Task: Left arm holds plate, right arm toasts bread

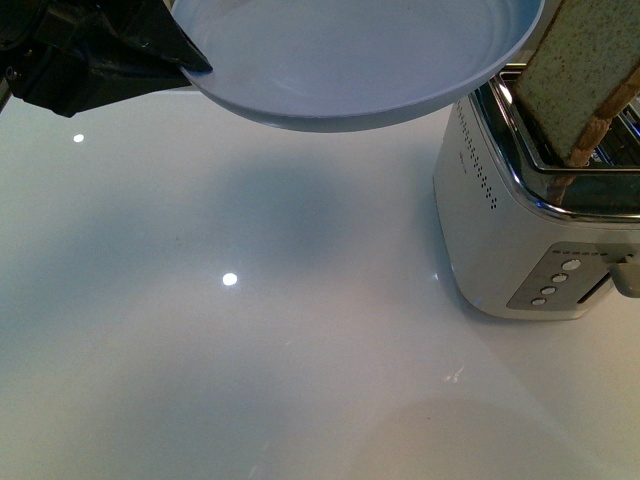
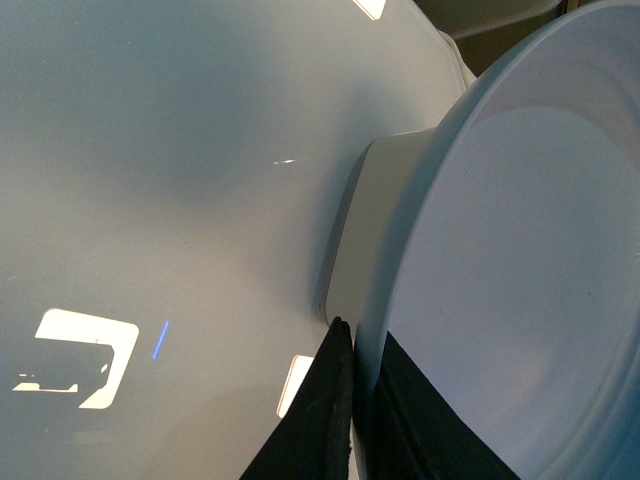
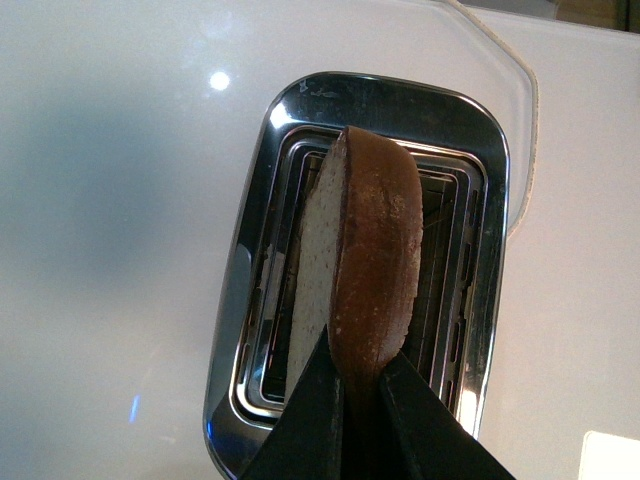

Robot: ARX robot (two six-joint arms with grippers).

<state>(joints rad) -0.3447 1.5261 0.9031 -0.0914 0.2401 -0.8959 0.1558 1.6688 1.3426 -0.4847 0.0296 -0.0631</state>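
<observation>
Now left fingers (image 2: 312,432) clamped on plate (image 2: 520,280) rim; right fingers (image 3: 308,432) pinch bread (image 3: 370,260) at toaster (image 3: 248,300) slot.

The toaster (image 1: 500,230) stands on the counter (image 1: 250,380). The plate (image 1: 350,60) hangs above and left of the toaster, the left claw (image 2: 365,345) pinching its rim. The bread (image 1: 585,70) tilts over the toaster's slot, its upper end pinched in the right claw (image 3: 358,360).

Bright spots of glare dot the glossy table (image 1: 150,380); the plate (image 1: 360,60) casts a soft, perhaps blurred shadow.
</observation>
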